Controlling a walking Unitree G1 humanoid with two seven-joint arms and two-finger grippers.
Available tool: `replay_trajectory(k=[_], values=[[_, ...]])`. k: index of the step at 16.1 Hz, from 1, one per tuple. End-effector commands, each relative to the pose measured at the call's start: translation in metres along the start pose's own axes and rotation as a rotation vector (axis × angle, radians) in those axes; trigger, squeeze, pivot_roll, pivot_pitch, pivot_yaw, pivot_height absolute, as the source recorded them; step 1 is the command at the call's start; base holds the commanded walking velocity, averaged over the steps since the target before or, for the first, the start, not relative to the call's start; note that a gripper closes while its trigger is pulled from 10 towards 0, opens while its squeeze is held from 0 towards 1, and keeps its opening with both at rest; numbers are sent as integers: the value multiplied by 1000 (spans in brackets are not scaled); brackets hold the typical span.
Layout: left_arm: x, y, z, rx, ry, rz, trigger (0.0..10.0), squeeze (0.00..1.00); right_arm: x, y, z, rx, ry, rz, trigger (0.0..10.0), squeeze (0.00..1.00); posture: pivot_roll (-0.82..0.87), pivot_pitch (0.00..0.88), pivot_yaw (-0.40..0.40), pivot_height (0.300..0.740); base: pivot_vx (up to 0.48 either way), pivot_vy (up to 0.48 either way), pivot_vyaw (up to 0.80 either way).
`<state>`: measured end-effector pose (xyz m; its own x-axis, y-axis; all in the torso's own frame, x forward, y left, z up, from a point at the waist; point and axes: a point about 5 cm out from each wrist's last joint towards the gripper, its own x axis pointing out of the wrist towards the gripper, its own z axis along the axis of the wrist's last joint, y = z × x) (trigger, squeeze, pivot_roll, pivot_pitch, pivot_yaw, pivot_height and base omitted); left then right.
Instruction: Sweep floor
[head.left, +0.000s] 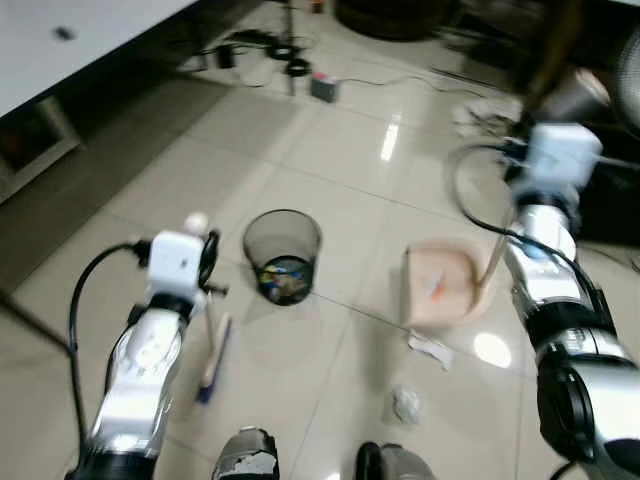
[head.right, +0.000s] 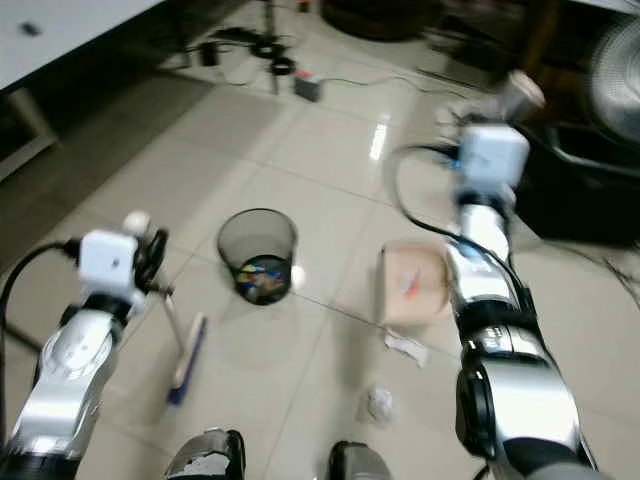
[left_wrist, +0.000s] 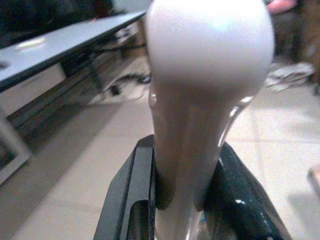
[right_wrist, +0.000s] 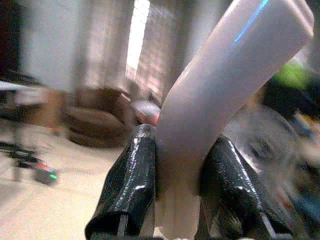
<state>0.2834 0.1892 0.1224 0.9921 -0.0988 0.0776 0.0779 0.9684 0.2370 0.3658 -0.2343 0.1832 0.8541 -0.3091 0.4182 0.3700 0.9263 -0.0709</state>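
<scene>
Tiled floor (head.left: 330, 190) seen from above, with a black mesh bin (head.left: 282, 254) of colourful scraps at the centre, a crumpled paper ball (head.left: 406, 404) and a torn paper scrap (head.left: 430, 347) lying near the robot's feet. Left pincer (left_wrist: 180, 195) clamped tight on the pale handle of a small brush (head.left: 212, 355), blue bristles resting on the floor just left of the bin. Right pincer (right_wrist: 177, 190) closed around the pale handle of a pink dustpan (head.left: 445, 285) sitting on the floor right of the bin; cables and a power strip (head.left: 324, 87) farther off, beside a grey surface (head.left: 70, 40).
</scene>
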Motion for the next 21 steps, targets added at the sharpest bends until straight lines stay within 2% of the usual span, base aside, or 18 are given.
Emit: replay_trajectory(k=[1, 4, 8, 9, 11, 16, 21], values=[[8, -10, 7, -10, -47, -30, 10000, 0, 4, -12, 12, 26, -56, -40, 10000, 0, 42, 98, 4, 740, 0, 0, -800], [16, -17, 11, -24, -64, -41, 10000, 0, -1, -18, 10, -7, -46, -8, 10000, 0, 6, 102, 14, 740, 0, 0, -788], [18, -23, 11, -48, -71, -54, 10000, 0, -10, -20, 6, 23, 14, 82, 10000, 0, -25, 116, 13, 740, 0, 0, -797], [16, -18, 7, -52, -62, -31, 10000, 0, -21, -20, -8, 64, 94, 86, 10000, 0, -23, 128, 4, 740, 0, 0, -800], [14, -14, 5, -53, -58, -15, 10000, 0, -28, -20, -18, 84, 146, 74, 10000, 0, -19, 133, 0, 740, 0, 0, -800], [13, -8, 3, -35, -56, -3, 10000, 0, -42, -21, -28, 104, 223, 67, 10000, 0, -10, 142, -1, 740, 0, 0, -800], [18, -6, 5, -24, -63, -10, 10000, 0, -47, -25, -29, 91, 239, 45, 10000, 0, -16, 149, 8, 740, 0, 433, -800]])
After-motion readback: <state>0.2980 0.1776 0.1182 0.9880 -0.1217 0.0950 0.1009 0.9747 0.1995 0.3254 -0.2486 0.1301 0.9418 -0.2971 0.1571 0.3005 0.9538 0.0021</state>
